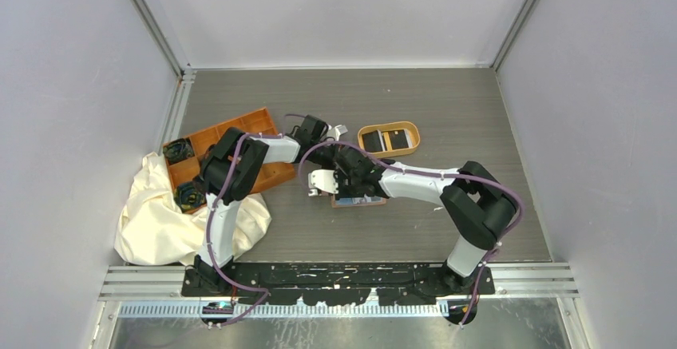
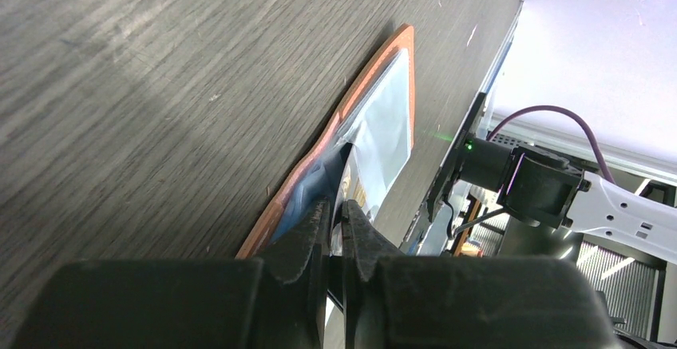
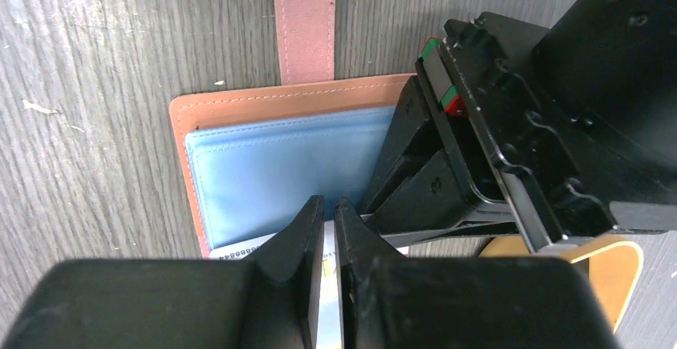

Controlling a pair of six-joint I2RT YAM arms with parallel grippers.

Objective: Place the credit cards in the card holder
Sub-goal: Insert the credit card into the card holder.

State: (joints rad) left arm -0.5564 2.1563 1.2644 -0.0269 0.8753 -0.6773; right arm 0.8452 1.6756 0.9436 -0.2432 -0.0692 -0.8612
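The card holder (image 3: 263, 165) lies open on the table, pinkish-brown rim, blue inner pocket, snap tab (image 3: 303, 21) pointing left. A white-faced credit card (image 3: 239, 247) sticks out from under the blue pocket's near edge. My right gripper (image 3: 329, 204) is shut on that card's edge. My left gripper (image 2: 335, 209) comes in from the other side, its jaws nearly together on the same card (image 2: 350, 181) at the holder's (image 2: 399, 41) side. From above, both grippers (image 1: 349, 175) (image 1: 345, 193) meet over the holder (image 1: 369, 202). More black cards (image 1: 389, 139) lie in the oval tray.
The oval tan-rimmed tray (image 1: 409, 148) stands just behind the holder. An orange compartment tray (image 1: 247, 121) sits at the left, partly under the left arm, with a cream cloth (image 1: 152, 213) in front of it. Grey walls close in the table.
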